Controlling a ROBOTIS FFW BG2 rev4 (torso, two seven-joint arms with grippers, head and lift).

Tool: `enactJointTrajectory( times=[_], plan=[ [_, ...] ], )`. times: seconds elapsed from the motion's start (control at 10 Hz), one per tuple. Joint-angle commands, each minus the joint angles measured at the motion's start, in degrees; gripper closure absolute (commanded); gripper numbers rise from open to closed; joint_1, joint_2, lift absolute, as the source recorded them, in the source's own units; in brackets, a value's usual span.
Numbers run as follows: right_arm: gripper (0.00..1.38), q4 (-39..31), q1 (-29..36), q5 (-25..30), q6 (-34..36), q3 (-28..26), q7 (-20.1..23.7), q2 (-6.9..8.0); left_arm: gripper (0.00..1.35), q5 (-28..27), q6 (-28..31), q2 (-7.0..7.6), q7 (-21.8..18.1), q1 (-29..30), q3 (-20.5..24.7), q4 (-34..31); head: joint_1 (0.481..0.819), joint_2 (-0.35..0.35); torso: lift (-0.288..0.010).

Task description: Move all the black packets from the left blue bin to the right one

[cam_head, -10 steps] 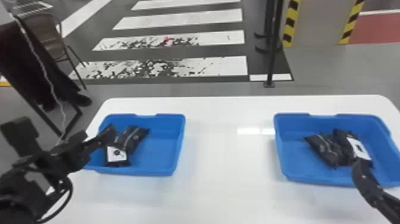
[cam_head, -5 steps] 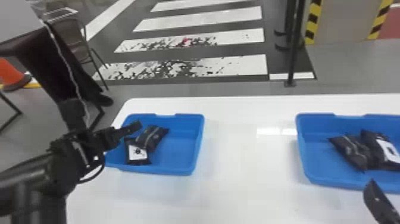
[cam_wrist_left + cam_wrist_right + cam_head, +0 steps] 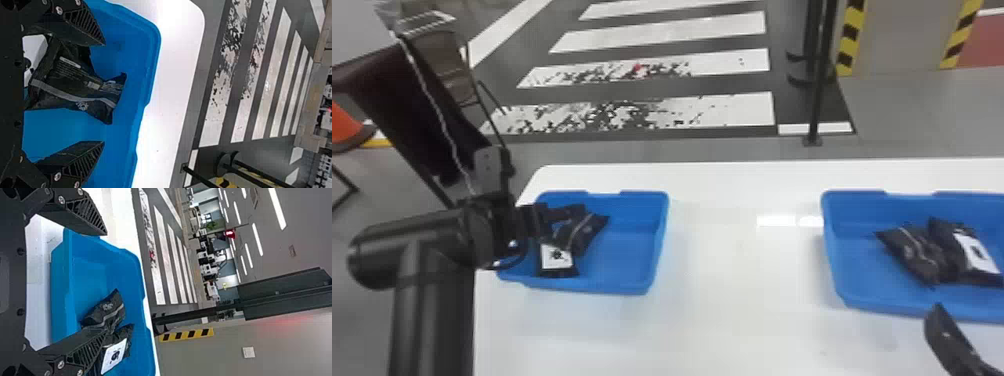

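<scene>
Two black packets (image 3: 588, 231) overlap in the left bin (image 3: 632, 260), the upper one lying between the spread jaws of your left gripper (image 3: 552, 216). On the same white bench (image 3: 732, 310), two other packets (image 3: 914, 252) lie in the right bin (image 3: 852, 280), near your right gripper (image 3: 949, 335), whose jaws also stand apart.

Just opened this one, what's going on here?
The robot's left tool is open over the left bin, by the black packets in it, at least two, none visibly gripped. The right tool, also open and empty, is at the near side of the right bin, where two more packets lie. So the move looks unfinished.
</scene>
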Motion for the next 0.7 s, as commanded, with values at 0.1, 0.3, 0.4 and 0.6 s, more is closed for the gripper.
enactJointTrajectory(
  times=[0.1, 0.3, 0.4, 0.6],
  plan=[
    [0.16, 0.5, -0.4, -0.7, 0.4, 0.0, 0.3, 0.0, 0.15, -5.9, 2.5, 0.27, 0.0, -3.5, -3.7, 4.6, 0.695, 0.246, -0.138],
    [0.16, 0.8, -0.5, -1.0, 0.6, 0.1, 0.3, 0.0, 0.16, -7.2, 3.2, 0.71, -0.2, -6.0, -7.1, 8.6, 0.695, 0.244, -0.138],
    [0.16, 1.0, -0.7, -1.2, 0.8, 0.1, 0.4, -0.09, 0.2, -7.9, 4.1, 0.8, -0.6, -7.3, -8.1, 10.7, 0.695, 0.236, -0.138],
    [0.17, 1.3, -0.8, -1.8, 1.0, 0.0, 0.6, -0.09, 0.56, -8.6, 5.3, 0.62, -0.8, -7.6, -8.5, 11.5, 0.695, 0.226, -0.138]
  ],
)
